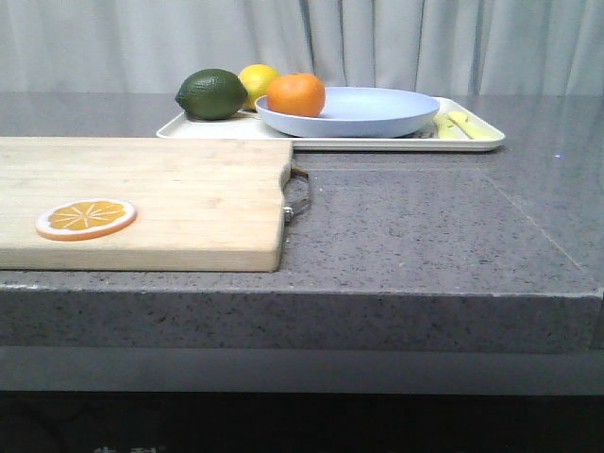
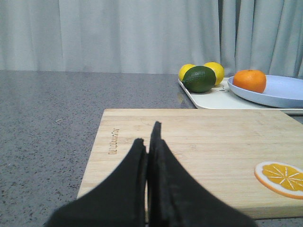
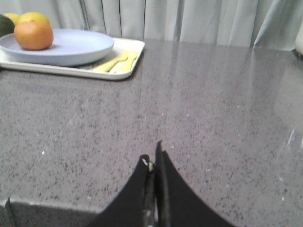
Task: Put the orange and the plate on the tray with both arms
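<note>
The orange (image 1: 296,94) sits on the lavender-blue plate (image 1: 377,115), which lies on the cream tray (image 1: 477,142) at the back of the counter. All three also show in the left wrist view: orange (image 2: 249,80), plate (image 2: 284,92), tray (image 2: 213,99), and in the right wrist view: orange (image 3: 33,34), plate (image 3: 75,47), tray (image 3: 128,71). My left gripper (image 2: 148,142) is shut and empty over the cutting board, far from the tray. My right gripper (image 3: 154,158) is shut and empty over bare counter near its front edge. Neither gripper shows in the front view.
A wooden cutting board (image 1: 170,203) with an orange slice disc (image 1: 86,219) lies front left. A dark green fruit (image 1: 211,94) and lemon (image 1: 255,80) sit on the tray's left end. Pale yellow cutlery (image 1: 458,125) lies at its right end. Curtains hang behind.
</note>
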`<action>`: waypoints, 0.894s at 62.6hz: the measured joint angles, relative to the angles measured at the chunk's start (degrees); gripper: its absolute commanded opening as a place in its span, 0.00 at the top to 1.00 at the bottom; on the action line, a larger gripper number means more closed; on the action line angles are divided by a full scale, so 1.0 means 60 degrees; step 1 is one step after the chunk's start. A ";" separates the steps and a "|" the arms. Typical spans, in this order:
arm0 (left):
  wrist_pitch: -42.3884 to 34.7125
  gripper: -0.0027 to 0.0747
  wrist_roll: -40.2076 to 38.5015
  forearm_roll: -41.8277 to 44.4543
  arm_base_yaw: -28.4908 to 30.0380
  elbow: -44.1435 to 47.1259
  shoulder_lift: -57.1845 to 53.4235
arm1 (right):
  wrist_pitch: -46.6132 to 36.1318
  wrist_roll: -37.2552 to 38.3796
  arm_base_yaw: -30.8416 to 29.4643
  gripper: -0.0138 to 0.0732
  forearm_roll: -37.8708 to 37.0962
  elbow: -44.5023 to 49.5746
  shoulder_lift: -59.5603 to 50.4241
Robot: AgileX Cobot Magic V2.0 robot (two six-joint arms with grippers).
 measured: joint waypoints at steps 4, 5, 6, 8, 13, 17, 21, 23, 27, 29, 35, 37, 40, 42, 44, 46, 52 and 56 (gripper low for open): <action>0.0000 0.99 0.0000 0.0000 0.0000 0.0000 0.0000 | -0.0258 0.0000 0.0000 0.92 0.0000 0.0000 0.0000; 0.0000 0.99 0.0000 0.0000 0.0000 0.0000 0.0000 | -0.0285 0.0000 0.0000 0.92 0.0000 0.0000 0.0000; 0.0000 0.99 0.0000 0.0000 0.0000 0.0000 0.0000 | -0.0309 0.0000 0.0000 0.92 0.0000 0.0000 0.0000; 0.0000 0.99 0.0000 0.0000 0.0000 0.0000 0.0000 | -0.0325 0.0000 0.0000 0.92 0.0000 0.0000 0.0000; 0.0000 0.99 0.0000 0.0000 0.0000 0.0000 0.0000 | -0.0325 0.0000 0.0000 0.92 0.0000 0.0000 0.0000; 0.0000 0.99 0.0000 0.0000 0.0000 0.0000 0.0000 | -0.0325 0.0000 0.0000 0.92 0.0000 0.0000 0.0000; 0.0000 0.99 0.0000 0.0000 0.0000 0.0000 0.0000 | -0.0325 0.0000 0.0000 0.92 0.0000 0.0000 0.0000; 0.0000 0.99 0.0000 0.0000 0.0000 0.0000 0.0000 | -0.0325 0.0000 0.0000 0.92 0.0000 0.0000 0.0000; 0.0000 0.99 0.0000 0.0000 0.0000 0.0000 0.0000 | -0.0325 0.0000 0.0000 0.92 0.0000 0.0000 0.0000; 0.0000 0.99 0.0000 0.0000 0.0000 0.0000 0.0000 | -0.0325 0.0000 0.0000 0.92 0.0000 0.0000 0.0000; 0.0000 0.99 0.0000 0.0000 0.0000 0.0000 0.0000 | -0.0325 0.0000 0.0000 0.92 0.0000 0.0000 0.0000; 0.0000 0.99 0.0000 0.0000 0.0000 0.0000 0.0000 | -0.0325 0.0000 0.0000 0.92 0.0000 0.0000 0.0000; 0.0000 0.99 0.0000 0.0000 0.0000 0.0000 0.0000 | -0.0325 0.0000 0.0000 0.92 0.0000 0.0000 0.0000; 0.0000 0.99 0.0000 0.0000 0.0000 0.0000 0.0000 | -0.0325 0.0000 0.0000 0.92 0.0000 0.0000 0.0000; 0.0000 0.99 0.0000 0.0000 0.0000 0.0000 0.0000 | -0.0325 0.0000 0.0000 0.92 0.0000 0.0000 0.0000; 0.0000 0.99 0.0000 0.0000 0.0000 0.0000 0.0000 | -0.0325 0.0000 0.0000 0.92 0.0000 0.0000 0.0000; 0.0000 0.99 0.0000 0.0000 0.0000 0.0000 0.0000 | -0.0325 0.0000 0.0000 0.92 0.0000 0.0000 0.0000; 0.0000 0.99 0.0000 0.0000 0.0000 0.0000 0.0000 | -0.0325 0.0000 0.0000 0.92 0.0000 0.0000 0.0000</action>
